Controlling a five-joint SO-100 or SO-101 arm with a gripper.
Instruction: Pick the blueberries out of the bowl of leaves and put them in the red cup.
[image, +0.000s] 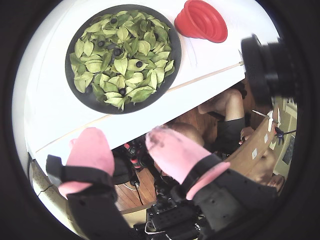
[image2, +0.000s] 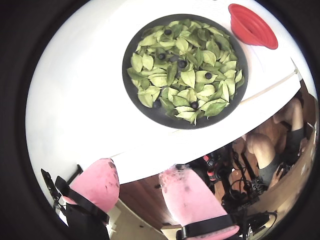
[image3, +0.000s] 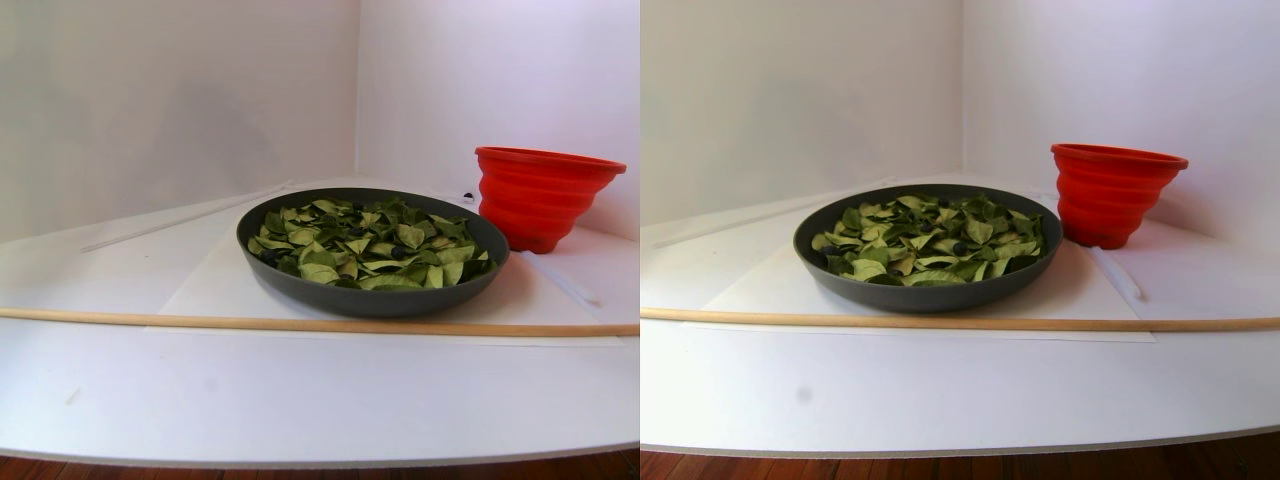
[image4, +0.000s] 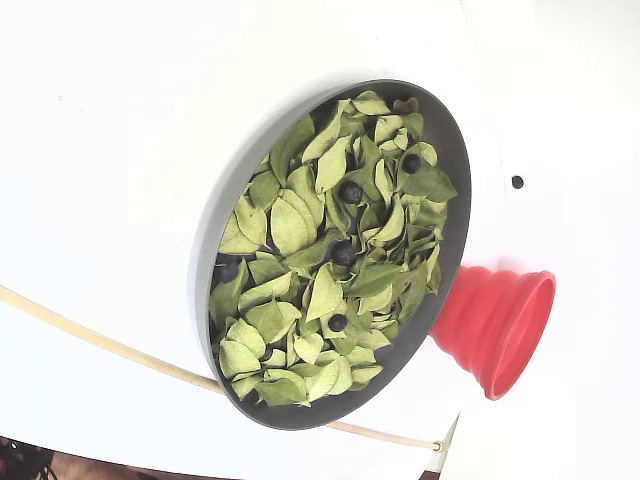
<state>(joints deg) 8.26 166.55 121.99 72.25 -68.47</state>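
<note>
While the gripper hangs open and empty, well short of the bowl, berries sit among leaves ahead, cup beyond.

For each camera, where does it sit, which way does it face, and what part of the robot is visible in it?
A wrist view: on the arm, looking down past the open hand at the bowl and the red cup.
A wrist view: the same, hand lower in the frame.
Stereo pair view: low at the table edge, level with the bowl; no robot.
Fixed view: above, tilted; no robot.
All share bowl, leaves, cup.
</note>
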